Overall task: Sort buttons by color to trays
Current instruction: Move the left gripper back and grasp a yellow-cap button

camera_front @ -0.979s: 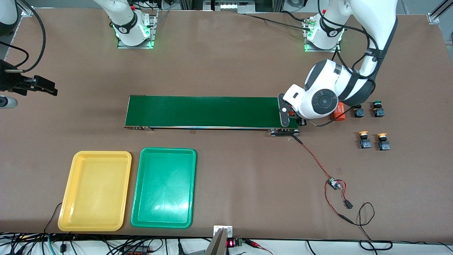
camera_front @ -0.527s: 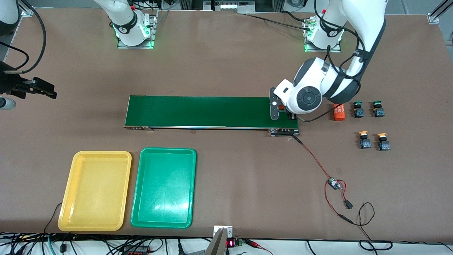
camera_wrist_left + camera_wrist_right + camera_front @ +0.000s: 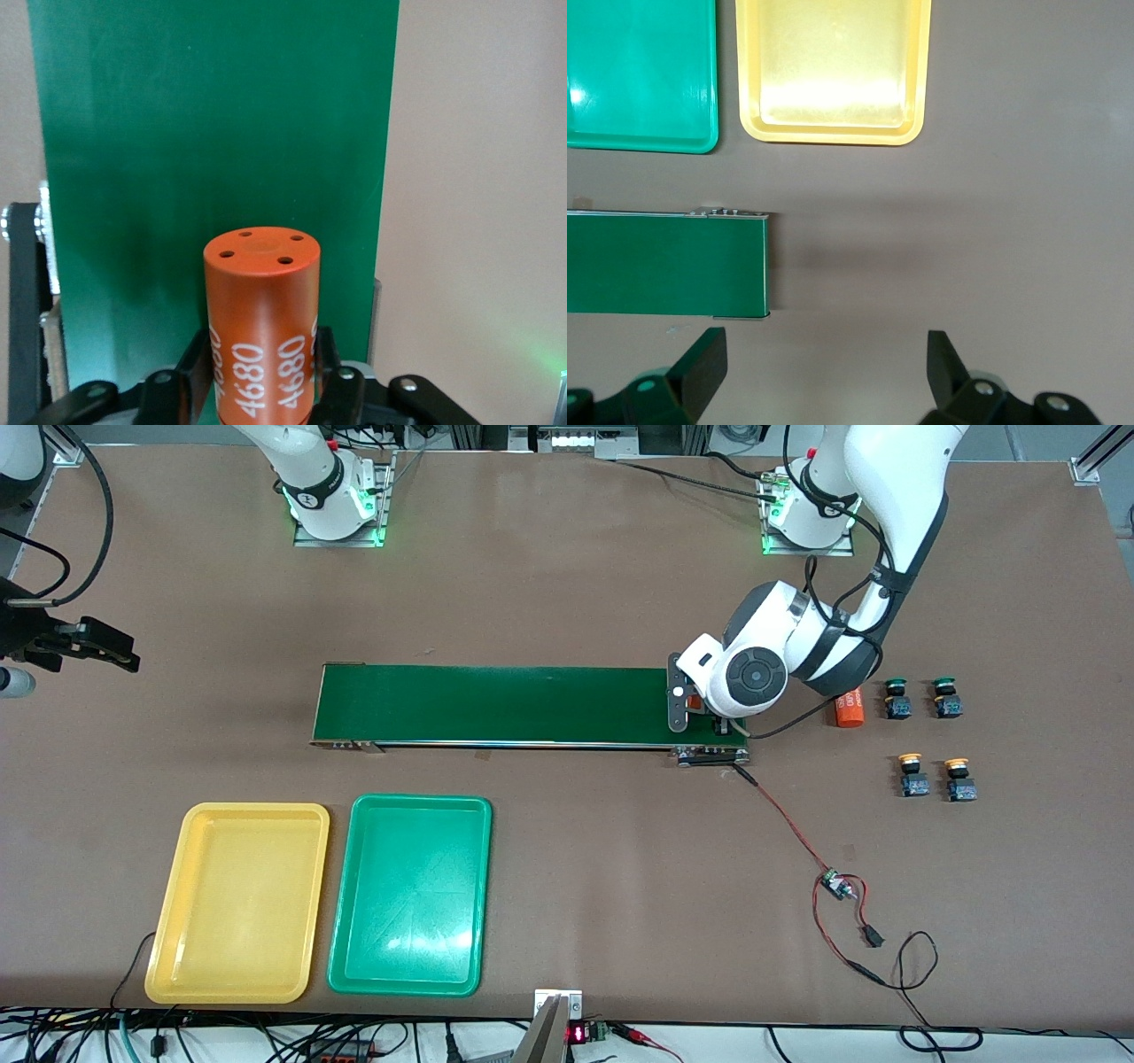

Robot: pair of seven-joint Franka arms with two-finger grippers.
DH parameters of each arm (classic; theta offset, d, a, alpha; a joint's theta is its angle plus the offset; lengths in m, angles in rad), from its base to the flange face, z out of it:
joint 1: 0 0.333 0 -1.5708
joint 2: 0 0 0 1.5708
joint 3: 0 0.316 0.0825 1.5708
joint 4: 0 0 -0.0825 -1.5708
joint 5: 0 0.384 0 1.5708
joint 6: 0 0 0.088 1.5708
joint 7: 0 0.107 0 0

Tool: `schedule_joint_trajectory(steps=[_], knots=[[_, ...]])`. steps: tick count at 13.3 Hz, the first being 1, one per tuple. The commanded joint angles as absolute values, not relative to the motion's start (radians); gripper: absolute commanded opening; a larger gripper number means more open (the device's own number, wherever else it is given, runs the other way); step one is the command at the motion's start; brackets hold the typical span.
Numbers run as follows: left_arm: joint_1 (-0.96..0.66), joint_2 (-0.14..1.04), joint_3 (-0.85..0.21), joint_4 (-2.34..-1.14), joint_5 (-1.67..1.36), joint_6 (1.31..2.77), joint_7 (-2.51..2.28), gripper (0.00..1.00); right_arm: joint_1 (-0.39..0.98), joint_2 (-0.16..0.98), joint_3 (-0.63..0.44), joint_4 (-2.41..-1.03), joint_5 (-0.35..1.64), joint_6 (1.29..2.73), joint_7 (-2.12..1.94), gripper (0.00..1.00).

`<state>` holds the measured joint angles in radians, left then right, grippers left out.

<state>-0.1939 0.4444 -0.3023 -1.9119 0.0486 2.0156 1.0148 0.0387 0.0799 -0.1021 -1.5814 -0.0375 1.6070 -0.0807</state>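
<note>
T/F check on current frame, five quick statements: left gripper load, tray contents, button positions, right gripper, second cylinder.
1. The left gripper has an orange cylinder between its fingers, over the conveyor belt. True.
2. The yellow tray already holds a yellow button. False: both it and the green tray hold no buttons.
3. All four buttons sit on the table toward the left arm's end, the green-capped pair farther from the front camera than the yellow-capped pair. True.
4. The right gripper is shut on a green button. False: it is open, holds nothing, and waits over bare table.
5. A second orange cylinder stands upright in the green tray. False: it lies on the table beside the green-capped buttons.
</note>
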Motion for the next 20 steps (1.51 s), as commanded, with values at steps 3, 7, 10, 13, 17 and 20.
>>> schedule_joint_trajectory(steps=[3,7,10,13,17,20], knots=[[-0.167,0.315,-0.276,-1.882,0.074,2.014,1.042,1.0,0.035,0.061,-0.101,-1.569,-0.034,1.591,-0.075,1.0],[-0.02,0.25,-0.218,-1.87,0.072,2.039,1.029,1.0,0.037,0.06,-0.097,-1.569,-0.034,1.588,-0.074,1.0],[0.034,0.282,-0.094,-1.871,0.065,2.095,1.026,1.0,0.037,0.06,-0.097,-1.572,-0.032,1.588,-0.071,1.0],[0.061,0.342,-0.045,-1.873,0.057,2.092,0.776,1.0,0.04,0.06,-0.094,-1.572,-0.032,1.588,-0.067,1.0],[0.098,0.411,-0.011,-1.87,0.054,2.105,0.282,1.0,0.038,0.061,-0.095,-1.572,-0.032,1.588,-0.067,1.0],[0.133,0.471,0.008,-1.868,0.055,2.193,0.225,1.0,0.037,0.06,-0.095,-1.572,-0.032,1.585,-0.069,1.0]])
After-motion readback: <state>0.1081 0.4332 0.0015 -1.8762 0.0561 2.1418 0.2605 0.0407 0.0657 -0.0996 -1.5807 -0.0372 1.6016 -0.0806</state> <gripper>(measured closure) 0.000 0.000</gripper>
